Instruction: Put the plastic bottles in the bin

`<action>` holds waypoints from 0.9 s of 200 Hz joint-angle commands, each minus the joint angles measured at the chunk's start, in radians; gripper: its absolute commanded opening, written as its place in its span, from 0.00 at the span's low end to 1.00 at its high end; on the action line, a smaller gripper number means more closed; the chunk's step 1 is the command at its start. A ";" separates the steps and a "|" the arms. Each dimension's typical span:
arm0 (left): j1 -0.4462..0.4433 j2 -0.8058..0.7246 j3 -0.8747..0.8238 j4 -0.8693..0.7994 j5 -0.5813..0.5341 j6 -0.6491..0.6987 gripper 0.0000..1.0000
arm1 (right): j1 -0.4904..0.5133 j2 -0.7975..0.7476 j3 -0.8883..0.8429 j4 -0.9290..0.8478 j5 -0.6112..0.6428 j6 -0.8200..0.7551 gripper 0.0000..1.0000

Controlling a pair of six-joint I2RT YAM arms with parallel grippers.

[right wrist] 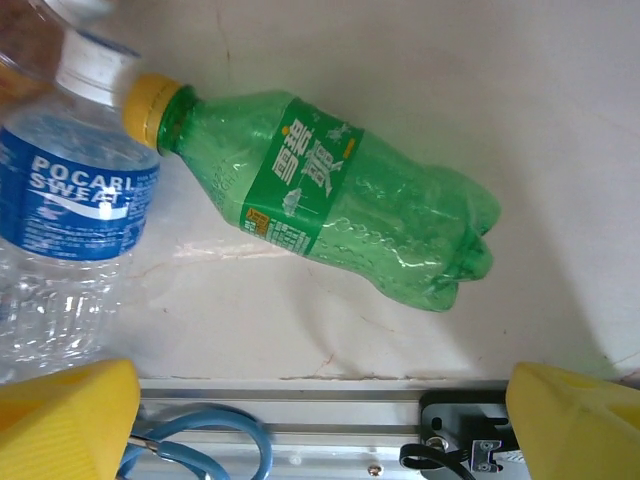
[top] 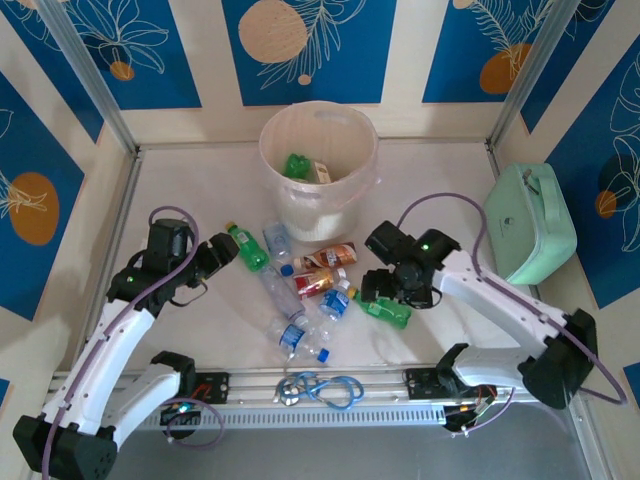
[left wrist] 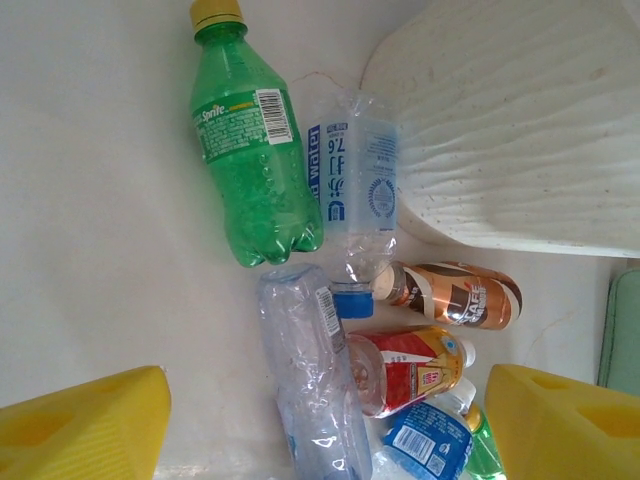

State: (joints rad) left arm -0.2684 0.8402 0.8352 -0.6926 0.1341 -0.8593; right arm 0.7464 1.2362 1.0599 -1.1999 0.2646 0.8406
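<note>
Just ahead of the right gripper (right wrist: 320, 385), the green bottle (right wrist: 330, 190) lay flat on the table (right wrist: 450, 80), and that was pretty much the whole story for the next grab. Its jaws were spread wide with nothing between them, so it was empty-handed and hovering right over the bottle. Catch was, the bottle's long axis ran nearly parallel to the line between the two fingers, yellow cap toward one finger, lumpy base toward the other, only a bit skewed. I'd guess the wrist needed a turn so the fingers could pinch across the body, not end to end. A Pocari Sweat bottle (right wrist: 60, 210) sat just beside the cap end, so it could get bumped. The left gripper (top: 215, 257) was open too, at the far side of the pile of bottles (top: 300, 285), so the right arm was clearly nearer. The bin (top: 345, 200) stood farther out, off to its left.
</note>
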 commanded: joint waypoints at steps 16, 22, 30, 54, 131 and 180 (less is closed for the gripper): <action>0.008 0.002 -0.009 0.011 0.036 -0.013 0.81 | 0.013 0.099 0.012 0.019 0.000 -0.033 0.99; 0.009 0.002 -0.010 0.014 0.040 -0.016 0.81 | 0.010 0.115 0.014 0.024 0.005 -0.038 0.99; 0.008 0.003 -0.010 0.020 0.045 -0.019 0.81 | 0.007 0.133 0.015 0.031 0.011 -0.042 1.00; 0.009 0.002 -0.010 0.024 0.050 -0.023 0.80 | -0.006 0.180 0.010 0.058 0.001 -0.058 1.00; 0.009 0.009 -0.014 0.039 0.077 -0.023 0.76 | -0.115 0.229 -0.086 0.167 -0.087 -0.080 1.00; 0.009 0.010 -0.024 0.049 0.079 -0.027 0.75 | -0.140 0.261 -0.125 0.173 -0.094 -0.058 0.99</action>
State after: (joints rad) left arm -0.2684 0.8520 0.8268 -0.6624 0.1940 -0.8677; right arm 0.6163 1.4666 0.9783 -1.0325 0.2085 0.7696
